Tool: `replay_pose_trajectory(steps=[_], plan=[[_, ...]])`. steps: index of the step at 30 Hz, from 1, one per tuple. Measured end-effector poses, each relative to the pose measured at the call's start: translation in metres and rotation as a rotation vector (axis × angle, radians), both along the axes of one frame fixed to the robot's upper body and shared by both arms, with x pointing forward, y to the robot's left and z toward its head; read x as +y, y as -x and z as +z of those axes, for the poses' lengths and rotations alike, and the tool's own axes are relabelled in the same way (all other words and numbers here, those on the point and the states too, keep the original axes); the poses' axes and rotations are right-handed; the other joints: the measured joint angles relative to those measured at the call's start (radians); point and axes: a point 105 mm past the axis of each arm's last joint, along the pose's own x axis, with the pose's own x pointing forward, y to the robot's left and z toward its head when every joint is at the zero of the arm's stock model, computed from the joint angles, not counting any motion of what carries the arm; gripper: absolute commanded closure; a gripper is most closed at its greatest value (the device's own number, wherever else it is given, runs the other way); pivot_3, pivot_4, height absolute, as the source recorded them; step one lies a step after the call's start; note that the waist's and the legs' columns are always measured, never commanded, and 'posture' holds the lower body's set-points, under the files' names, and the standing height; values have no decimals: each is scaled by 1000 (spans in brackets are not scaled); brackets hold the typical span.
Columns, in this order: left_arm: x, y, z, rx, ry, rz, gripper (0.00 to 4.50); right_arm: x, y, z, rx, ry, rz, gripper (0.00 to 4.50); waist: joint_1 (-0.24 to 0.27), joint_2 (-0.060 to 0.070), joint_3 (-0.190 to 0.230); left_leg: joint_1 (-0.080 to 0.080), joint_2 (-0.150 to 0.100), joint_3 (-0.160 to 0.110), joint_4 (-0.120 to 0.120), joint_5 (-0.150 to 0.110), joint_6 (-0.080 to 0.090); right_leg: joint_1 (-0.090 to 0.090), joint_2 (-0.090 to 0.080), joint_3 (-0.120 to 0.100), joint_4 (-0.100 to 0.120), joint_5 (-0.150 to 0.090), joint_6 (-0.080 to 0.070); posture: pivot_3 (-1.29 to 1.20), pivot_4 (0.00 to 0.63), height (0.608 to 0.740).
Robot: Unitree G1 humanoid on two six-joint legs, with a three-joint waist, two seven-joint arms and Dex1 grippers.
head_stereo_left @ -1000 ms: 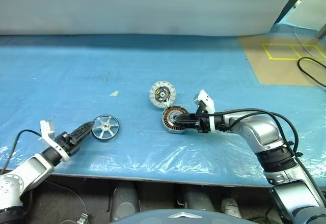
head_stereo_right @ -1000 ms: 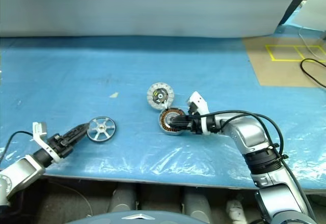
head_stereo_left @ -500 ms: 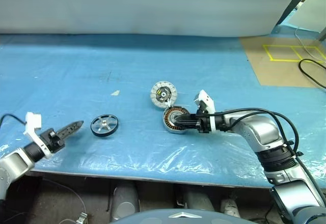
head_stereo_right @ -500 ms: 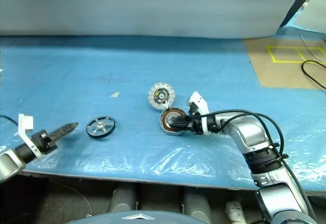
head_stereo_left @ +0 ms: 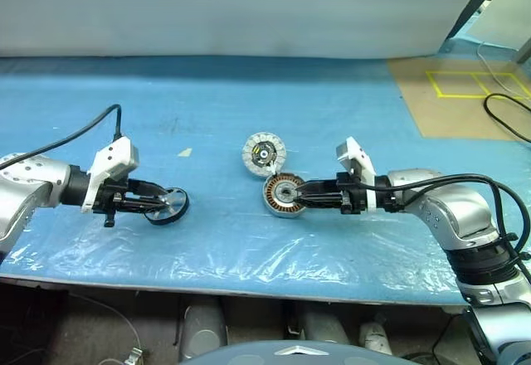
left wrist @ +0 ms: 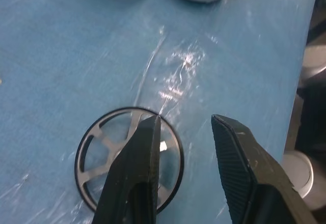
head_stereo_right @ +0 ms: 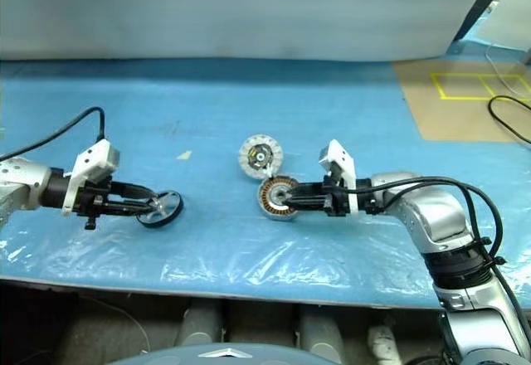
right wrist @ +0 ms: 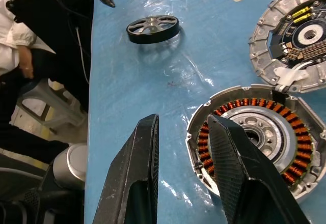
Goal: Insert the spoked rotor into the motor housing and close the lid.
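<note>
Blue plastic-covered bench (head_stereo_left: pixel 249 91), with the pick-up of the rotor in hand.

Left claw (head_stereo_left: pixel 158 204) hovers with its two black fingers apart right over the spoked rotor (head_stereo_left: pixel 172 206), a small flat silver wheel with a dark rim lying flat on the sheet; one finger sits over the hub, nothing is gripped. Right claw (head_stereo_left: pixel 304 191), fingers parted and empty, points at the rim of the motor housing (head_stereo_left: pixel 284 193), a round shallow disc ringed with copper windings; whether it touches is unclear. Touching the housing behind lies the lid (head_stereo_left: pixel 265 152), a pale silver disc with a toothed rim. Next, I judge, the left fingers must straddle the rim, close, then lift the rotor towards the housing.
</note>
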Motion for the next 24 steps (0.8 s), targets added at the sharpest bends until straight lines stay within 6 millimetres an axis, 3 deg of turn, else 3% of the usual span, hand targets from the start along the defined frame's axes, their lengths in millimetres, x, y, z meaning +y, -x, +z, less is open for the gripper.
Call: replay_pose_trajectory(steps=[5, 8, 13, 24], plan=[[8, -16, -1, -55, -138, -79, 2825, -3, 9, -2, -7, 2, -18, 2925, 7, 0, 0, 0, -1, 0, 1, 0, 0, 0, -1, 0, 1, 0, 0, 0, 150, 740], [7, -22, -3, -68, -172, -135, 2263, -4, 11, -2, -13, -1, -41, 2925, 12, 0, 0, 0, -1, 0, 2, 0, 0, 0, -1, 0, 2, 0, 0, 0, 150, 740], [11, -28, -18, -52, -259, -192, 629, -8, 11, -7, -4, 3, -79, 2925, 12, 0, 0, 0, -1, 0, 2, 0, 0, 0, -1, 0, 3, 0, 0, 0, 150, 740], [1, -29, -38, -12, -308, -257, 629, -11, 10, -15, -14, 17, -108, 2925, 25, 0, 0, 0, -1, 0, 2, 0, 0, 0, -2, 0, 4, 0, 0, 0, 150, 740]])
